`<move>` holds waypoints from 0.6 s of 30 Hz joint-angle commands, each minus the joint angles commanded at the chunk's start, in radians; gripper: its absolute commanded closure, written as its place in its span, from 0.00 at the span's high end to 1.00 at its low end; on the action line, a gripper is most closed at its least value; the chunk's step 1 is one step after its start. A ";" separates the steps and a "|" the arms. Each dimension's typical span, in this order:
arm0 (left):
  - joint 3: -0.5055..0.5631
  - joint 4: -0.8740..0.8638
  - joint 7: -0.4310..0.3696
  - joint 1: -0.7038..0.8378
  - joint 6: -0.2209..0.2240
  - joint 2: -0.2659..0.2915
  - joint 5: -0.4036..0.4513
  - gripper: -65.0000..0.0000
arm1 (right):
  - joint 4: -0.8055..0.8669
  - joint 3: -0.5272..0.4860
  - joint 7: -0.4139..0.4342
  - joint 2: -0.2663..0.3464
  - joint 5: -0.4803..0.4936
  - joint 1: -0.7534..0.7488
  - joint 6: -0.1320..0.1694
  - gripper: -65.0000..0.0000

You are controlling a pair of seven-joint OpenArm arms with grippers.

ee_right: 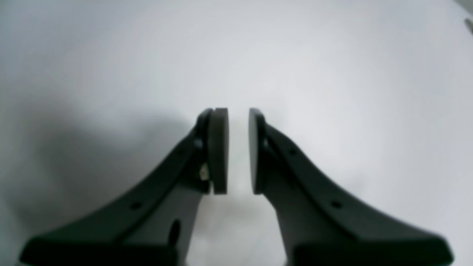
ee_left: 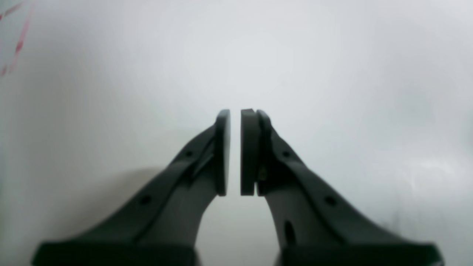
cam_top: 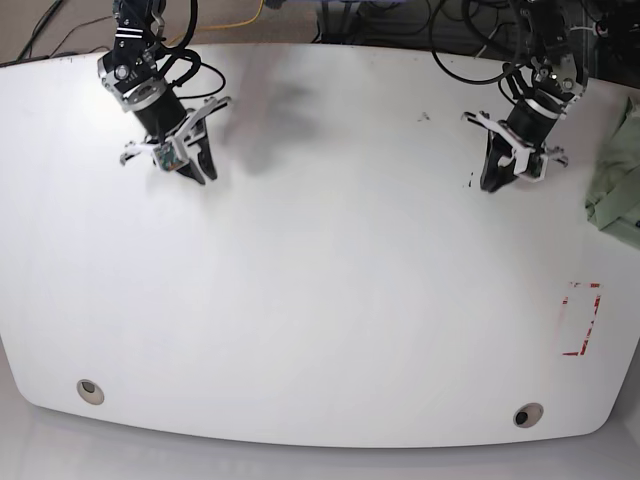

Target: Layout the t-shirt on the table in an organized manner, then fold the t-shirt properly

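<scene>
The white counter [cam_top: 320,300] is mostly bare: two grey grommet holes [cam_top: 90,391] sit near its lower edge and a red tape rectangle [cam_top: 582,319] at lower right. The t-shirt [cam_top: 618,185] lies bunched at the right edge of the base view, just beside the left pincer [cam_top: 492,180] and well apart from the right pincer [cam_top: 198,171] at upper left. Both pincers hang released, pads narrowly apart, grasping nothing.

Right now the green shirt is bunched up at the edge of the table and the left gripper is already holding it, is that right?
Not quite. The t-shirt is bunched at the edge of the table, but the left gripper holds nothing. The base view shows it apart from the shirt, and the left wrist view shows only bare table between its pads.
</scene>
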 joint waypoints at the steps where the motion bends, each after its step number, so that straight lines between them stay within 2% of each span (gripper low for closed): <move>1: -0.002 0.021 0.000 0.037 0.000 0.011 -0.005 0.06 | 0.002 0.000 0.018 0.000 0.000 -0.034 0.000 0.14; 3: -0.002 0.054 0.000 0.100 0.000 0.025 -0.009 0.06 | 0.006 0.000 0.046 0.000 0.003 -0.086 0.000 0.14; 5: -0.002 0.109 0.000 0.187 0.000 0.040 -0.011 0.06 | 0.011 0.000 0.080 0.000 0.046 -0.150 0.000 0.14; 11: 0.000 0.196 0.000 0.397 0.000 0.109 -0.018 0.06 | 0.029 0.000 0.084 0.005 0.147 -0.304 0.002 0.14; 18: 0.000 0.199 0.000 0.612 0.000 0.127 -0.143 0.06 | 0.011 0.000 0.087 0.006 0.206 -0.476 0.008 0.14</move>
